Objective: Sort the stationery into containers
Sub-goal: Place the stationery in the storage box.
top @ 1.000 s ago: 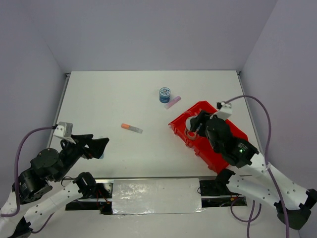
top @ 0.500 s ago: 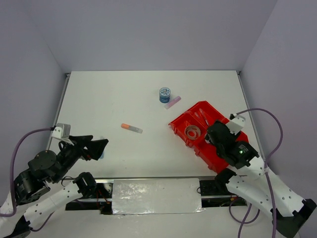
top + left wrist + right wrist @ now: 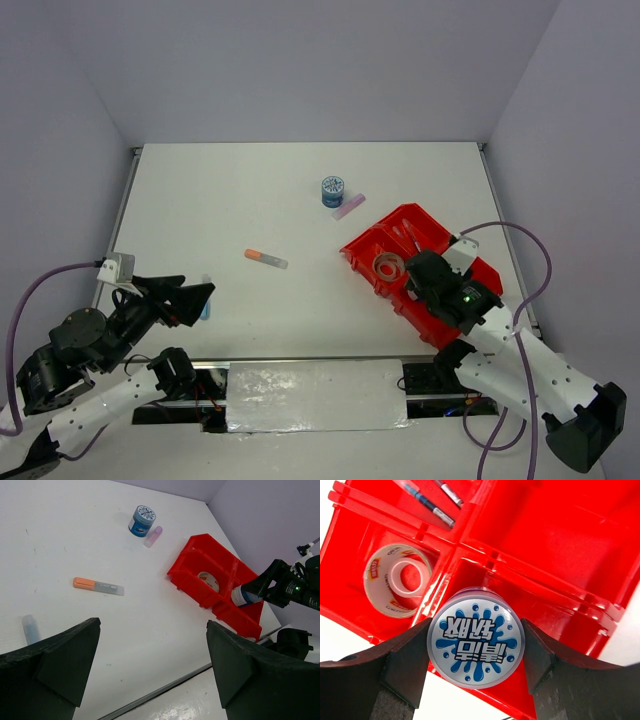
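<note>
My right gripper [image 3: 475, 641] is shut on a round blue-white patterned jar [image 3: 476, 636], one finger on each side of it. It hangs over the red tray [image 3: 555, 540], above the compartment beside the one with the clear tape ring [image 3: 399, 580]. Thin pens [image 3: 436, 501] lie in a far compartment. From above, the right gripper [image 3: 420, 274] sits over the tray [image 3: 358, 250]. On the table lie a second jar [image 3: 332, 190], a pink stick [image 3: 349, 206], an orange-tipped marker [image 3: 266, 259] and a light blue pen [image 3: 30, 628]. My left gripper [image 3: 152, 625] is open and holds nothing, raised at the near left.
The tray stands slanted at the right side of the table, close to the right wall [image 3: 560, 150]. A metal strip [image 3: 315, 395] runs along the near edge between the arm bases. The right arm's cable [image 3: 535, 260] loops beside the tray.
My right gripper has drawn back from over the tape ring's compartment toward the tray's near side, still holding the jar. The tape ring now shows. The left arm has barely moved.
</note>
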